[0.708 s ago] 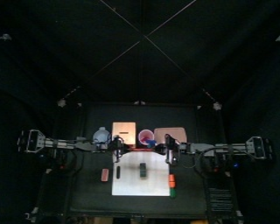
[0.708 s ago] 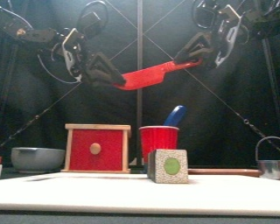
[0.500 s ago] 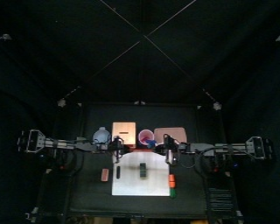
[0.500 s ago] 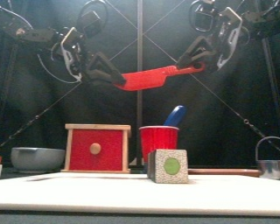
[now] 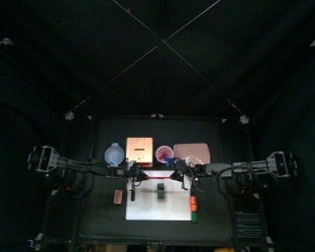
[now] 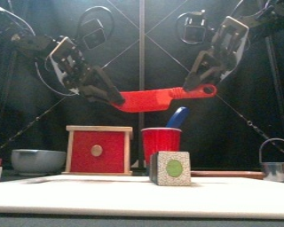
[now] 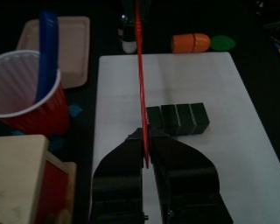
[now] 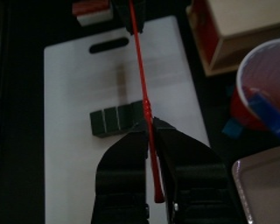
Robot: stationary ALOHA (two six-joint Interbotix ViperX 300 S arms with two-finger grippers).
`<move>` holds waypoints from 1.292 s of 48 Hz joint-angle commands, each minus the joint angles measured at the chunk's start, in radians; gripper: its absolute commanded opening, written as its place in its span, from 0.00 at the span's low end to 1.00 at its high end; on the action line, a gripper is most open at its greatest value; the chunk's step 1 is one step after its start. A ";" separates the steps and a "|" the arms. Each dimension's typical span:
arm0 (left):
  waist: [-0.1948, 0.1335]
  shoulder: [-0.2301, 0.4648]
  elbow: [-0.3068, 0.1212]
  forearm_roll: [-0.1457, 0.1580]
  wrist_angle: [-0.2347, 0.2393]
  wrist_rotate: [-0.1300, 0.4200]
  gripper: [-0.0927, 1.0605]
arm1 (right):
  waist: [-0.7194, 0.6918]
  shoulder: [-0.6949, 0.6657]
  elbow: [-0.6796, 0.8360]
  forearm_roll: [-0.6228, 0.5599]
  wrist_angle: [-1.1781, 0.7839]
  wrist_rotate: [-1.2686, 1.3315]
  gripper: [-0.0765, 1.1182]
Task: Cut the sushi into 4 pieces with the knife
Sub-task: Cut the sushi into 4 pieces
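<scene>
**Operator:** Red plastic overhead. Why is it hanging up there?

**Spotter:** You're holding the red toy knife (image 6: 156,96) in the air between both arms, well above the surface. The left gripper (image 6: 111,94) is clamping the broad blade end, its jaws closed on the thin plastic. The right gripper (image 6: 202,86) is pinching the narrow handle end, jaws closed on it as well. My guess is that you're keeping both arms on it to cut the sushi.

**Operator:** And the sushi?

**Spotter:** The toy sushi roll (image 7: 178,118) is lying near the middle of the white cutting board (image 7: 213,87), and both wrist views are showing it just to one side of the knife. It's looking uncut, with the dark green squared blocks sitting flush side by side. From the front it's showing a pale speckled end face with a green oval in it.

**Operator:** How is it all going to handle?

**Spotter:** The knife is looking flat, stiff and smooth, and edge-on it's only a thin red line. The blocks probably part at their seams, so you're wanting the blade over a seam. The board is slick, so the roll may be sliding under pressure. Behind it, the red cup (image 6: 161,142) is holding the blue toy knife (image 6: 177,117), just beside the wooden box (image 6: 99,149).
</scene>
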 commanded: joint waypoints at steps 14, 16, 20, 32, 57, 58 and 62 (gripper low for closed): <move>-0.043 0.091 -0.051 -0.021 -0.003 0.002 0.43 | 0.012 0.094 -0.052 -0.006 0.061 -0.002 0.34; -0.048 0.098 -0.054 -0.026 -0.002 0.002 0.43 | 0.014 0.103 -0.057 -0.008 0.066 -0.002 0.34; -0.057 0.117 -0.060 -0.032 0.003 0.002 0.43 | 0.012 0.117 -0.063 -0.012 0.078 -0.002 0.34; -0.069 0.137 -0.055 -0.060 0.005 0.002 0.43 | 0.015 0.161 -0.086 -0.015 0.117 -0.003 0.34; -0.067 0.147 -0.061 -0.067 0.043 0.006 0.43 | 0.018 0.192 -0.124 -0.067 0.156 0.002 0.34; -0.067 0.144 -0.061 -0.067 0.043 0.008 0.43 | 0.018 0.189 -0.124 -0.067 0.156 0.002 0.34; -0.067 0.137 -0.064 -0.066 0.041 0.008 0.43 | 0.018 0.167 -0.123 -0.067 0.156 0.000 0.34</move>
